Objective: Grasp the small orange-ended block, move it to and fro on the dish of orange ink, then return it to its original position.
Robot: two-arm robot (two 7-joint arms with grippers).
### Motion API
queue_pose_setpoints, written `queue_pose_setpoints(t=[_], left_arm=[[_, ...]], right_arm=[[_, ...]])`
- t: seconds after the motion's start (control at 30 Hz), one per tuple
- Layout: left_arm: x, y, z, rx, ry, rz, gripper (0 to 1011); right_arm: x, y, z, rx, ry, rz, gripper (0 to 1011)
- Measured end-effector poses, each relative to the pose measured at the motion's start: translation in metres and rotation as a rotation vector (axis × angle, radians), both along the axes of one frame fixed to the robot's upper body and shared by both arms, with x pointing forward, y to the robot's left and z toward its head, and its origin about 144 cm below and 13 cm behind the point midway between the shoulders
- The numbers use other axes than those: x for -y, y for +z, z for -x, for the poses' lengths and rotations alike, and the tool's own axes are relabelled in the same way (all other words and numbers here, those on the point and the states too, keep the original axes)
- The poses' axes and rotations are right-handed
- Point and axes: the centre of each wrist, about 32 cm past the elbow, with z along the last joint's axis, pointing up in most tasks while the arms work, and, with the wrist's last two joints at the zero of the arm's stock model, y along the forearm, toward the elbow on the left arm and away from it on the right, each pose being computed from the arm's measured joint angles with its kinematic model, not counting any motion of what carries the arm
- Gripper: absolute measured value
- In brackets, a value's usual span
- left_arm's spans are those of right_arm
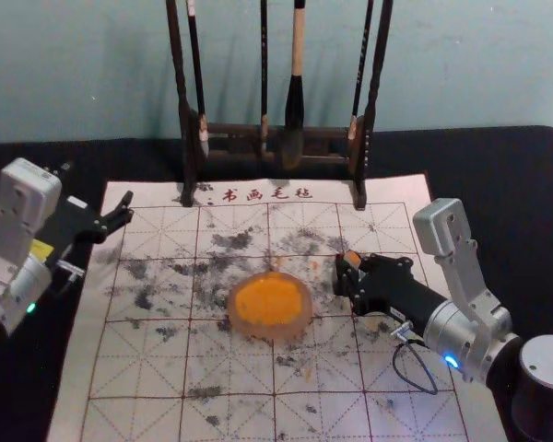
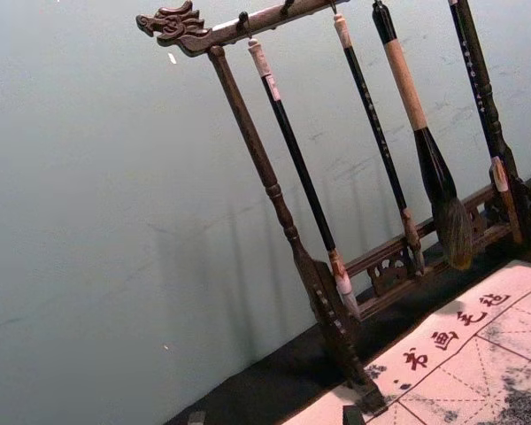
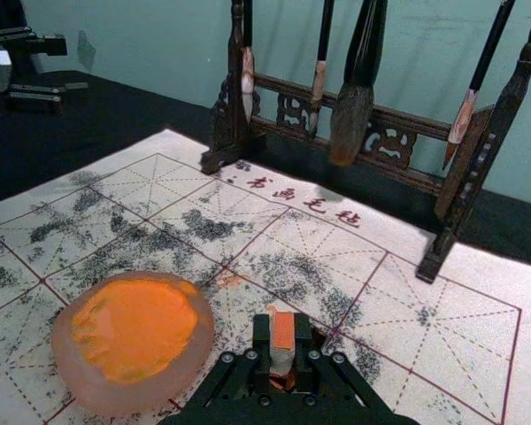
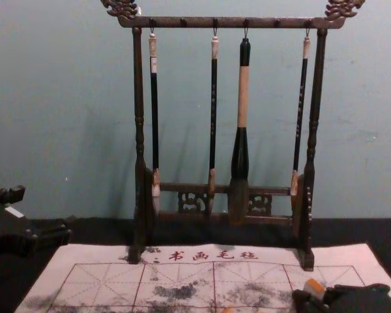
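Observation:
My right gripper (image 1: 344,280) is right of the orange ink dish (image 1: 269,305) in the head view, shut on the small orange-ended block (image 1: 352,259). From the right wrist, the block (image 3: 282,343) sits between the fingertips of that gripper (image 3: 283,338), its orange end up, beside the dish (image 3: 133,341) and apart from it. The fingers hide the block's lower part; whether it touches the mat I cannot tell. My left gripper (image 1: 97,187) is parked at the left, open and empty; its fingertips stand apart at the edge of its wrist view, left gripper (image 2: 275,417).
The printed felt mat (image 1: 230,378) lies under the dish, blotched with dark ink and a few orange marks. Behind it stands a dark wooden rack (image 4: 139,140) with several hanging brushes, its feet on the mat's far edge. Black cloth (image 1: 498,166) surrounds the mat.

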Motion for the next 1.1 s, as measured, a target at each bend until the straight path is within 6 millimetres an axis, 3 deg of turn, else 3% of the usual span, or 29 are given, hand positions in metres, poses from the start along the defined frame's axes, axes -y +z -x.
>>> queue_pose_setpoints(t=[0.67, 1.1], left_arm=[[0.000, 0.000, 0.000, 0.000, 0.000, 0.000, 1001], [0.000, 0.000, 0.000, 0.000, 0.000, 0.000, 1001]], right_arm=[[0.002, 0.007, -0.002, 0.013, -0.002, -0.043, 116], [0.012, 0.040, -0.005, 0.036, 0.003, -0.069, 116]])
